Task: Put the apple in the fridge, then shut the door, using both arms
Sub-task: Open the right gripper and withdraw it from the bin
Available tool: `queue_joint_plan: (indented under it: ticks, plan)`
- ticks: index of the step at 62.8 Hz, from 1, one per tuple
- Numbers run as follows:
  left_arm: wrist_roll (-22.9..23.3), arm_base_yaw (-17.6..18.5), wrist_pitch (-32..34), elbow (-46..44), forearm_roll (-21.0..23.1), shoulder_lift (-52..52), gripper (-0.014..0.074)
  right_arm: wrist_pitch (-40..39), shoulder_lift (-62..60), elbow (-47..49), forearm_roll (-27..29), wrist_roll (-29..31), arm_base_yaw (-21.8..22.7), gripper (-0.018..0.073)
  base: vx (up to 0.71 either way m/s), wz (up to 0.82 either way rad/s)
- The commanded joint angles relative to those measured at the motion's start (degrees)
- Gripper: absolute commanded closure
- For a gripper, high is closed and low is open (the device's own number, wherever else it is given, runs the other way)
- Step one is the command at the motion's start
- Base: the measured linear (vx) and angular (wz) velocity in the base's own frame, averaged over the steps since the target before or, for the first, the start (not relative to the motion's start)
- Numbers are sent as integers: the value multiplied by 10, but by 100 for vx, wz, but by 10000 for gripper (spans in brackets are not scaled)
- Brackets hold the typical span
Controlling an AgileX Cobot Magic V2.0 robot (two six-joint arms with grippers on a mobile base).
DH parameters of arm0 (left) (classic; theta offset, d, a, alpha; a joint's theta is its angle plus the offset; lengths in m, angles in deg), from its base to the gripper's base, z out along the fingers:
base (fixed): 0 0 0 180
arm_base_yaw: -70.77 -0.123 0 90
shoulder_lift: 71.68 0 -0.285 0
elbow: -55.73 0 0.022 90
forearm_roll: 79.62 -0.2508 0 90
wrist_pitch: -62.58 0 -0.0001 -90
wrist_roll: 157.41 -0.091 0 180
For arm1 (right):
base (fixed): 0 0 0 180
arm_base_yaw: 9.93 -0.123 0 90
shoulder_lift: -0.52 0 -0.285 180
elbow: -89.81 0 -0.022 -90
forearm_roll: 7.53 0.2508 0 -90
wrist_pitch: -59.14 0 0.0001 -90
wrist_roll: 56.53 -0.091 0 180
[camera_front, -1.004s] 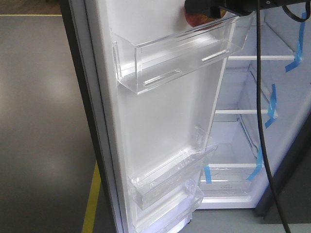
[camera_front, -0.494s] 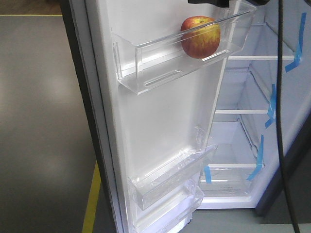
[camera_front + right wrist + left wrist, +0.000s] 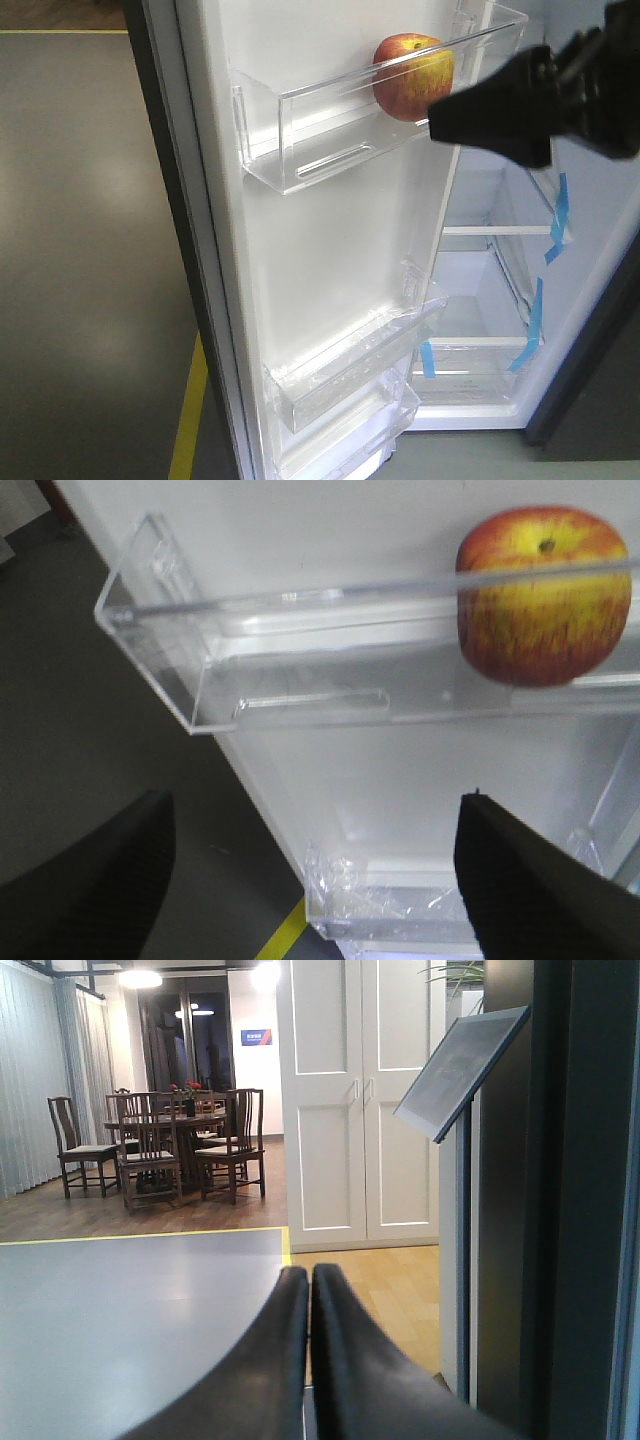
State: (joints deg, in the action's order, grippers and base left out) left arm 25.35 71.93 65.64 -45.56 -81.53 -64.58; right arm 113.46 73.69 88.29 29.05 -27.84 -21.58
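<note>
The red and yellow apple point(image 3: 410, 72) sits alone in the top clear bin point(image 3: 300, 130) of the door point(image 3: 330, 250), which stands wide open. The fridge point(image 3: 500, 285) shows its white inside and shelves marked with blue tape point(image 3: 560, 215). My right gripper point(image 3: 442, 120) hovers just right of and below the apple, apart from it. In the right wrist view the right gripper point(image 3: 315, 802) is open and empty, with the apple point(image 3: 545, 595) up right behind the bin's rim point(image 3: 300, 608). My left gripper point(image 3: 308, 1276) is shut on nothing, beside the fridge's dark outer side point(image 3: 570, 1200).
Two lower clear bins point(image 3: 350, 360) hang on the door. A yellow floor line point(image 3: 188, 420) runs along the grey floor left of it. The left wrist view shows a sign stand point(image 3: 460, 1060), white double doors point(image 3: 360, 1100) and a dining table with chairs point(image 3: 160, 1145).
A second ago the right gripper covered the apple at the top bin. It let go, rose out of view, and now sits lower right of the apple, which stays in the bin.
</note>
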Motion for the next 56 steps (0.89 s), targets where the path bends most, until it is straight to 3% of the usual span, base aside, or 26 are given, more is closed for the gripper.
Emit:
queue_joint_plan:
  ticks: [1,24,56]
  plan:
    - [2,0,42,12,1,5,603,-49,-71,-59,18,3,1,10,0,0]
    - [2,0,42,12,1,5,603,-47,-282,-282,25,-8,1,10,0,0]
    - [2,0,42,12,1,5,603,14,-493,-432,48,-8,1,10,0,0]
